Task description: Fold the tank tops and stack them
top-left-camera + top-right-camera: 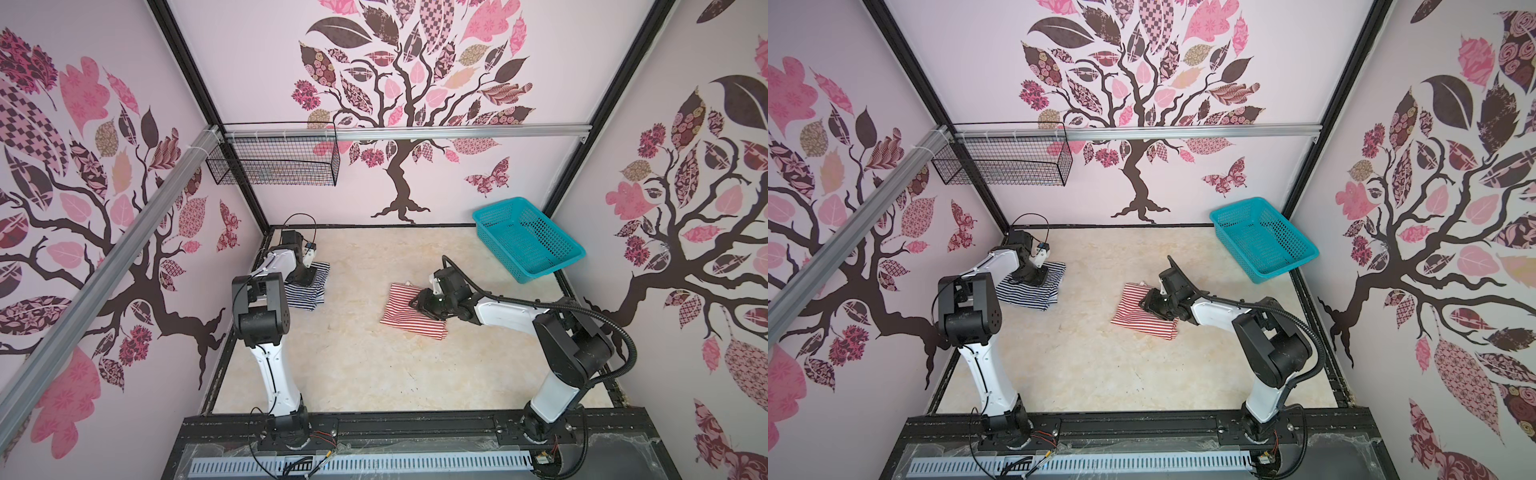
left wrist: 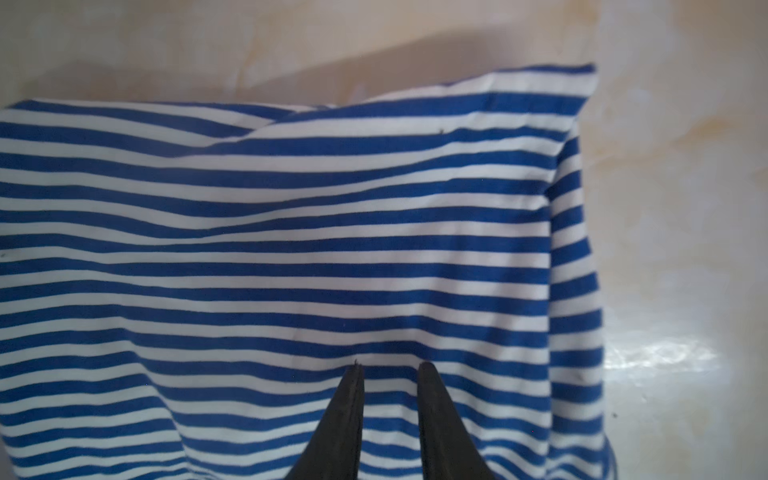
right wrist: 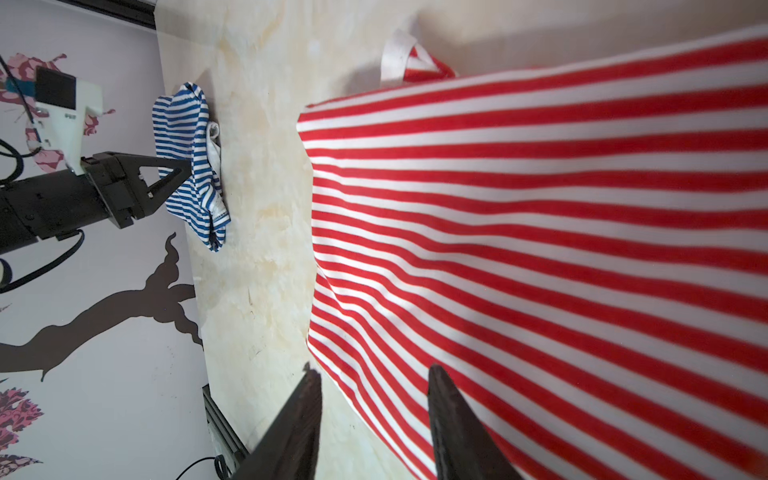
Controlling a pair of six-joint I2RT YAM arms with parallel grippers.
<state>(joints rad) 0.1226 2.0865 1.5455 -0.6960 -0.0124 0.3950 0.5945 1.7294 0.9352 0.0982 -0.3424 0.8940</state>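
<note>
The navy-and-white tank top (image 1: 311, 293) (image 1: 1040, 293) lies folded at the far left of the table. My left gripper (image 1: 304, 277) (image 2: 390, 365) points down on it, jaws a little apart; the stripes (image 2: 291, 228) run unbroken between them, nothing pinched. The red-and-white tank top (image 1: 399, 313) (image 1: 1136, 320) lies folded near the middle, a pale strap (image 3: 397, 58) sticking out at its far end. My right gripper (image 1: 415, 301) (image 3: 374, 372) hovers over its front edge near the left corner, open, one finger over bare table and one over the red stripes (image 3: 540, 249).
A teal mesh basket (image 1: 498, 204) (image 1: 1237, 208) stands tilted at the back right corner. A black wire basket (image 1: 274, 162) hangs on the rail at the back left. Patterned walls close in three sides; the arms' base rail (image 1: 374, 428) runs along the front.
</note>
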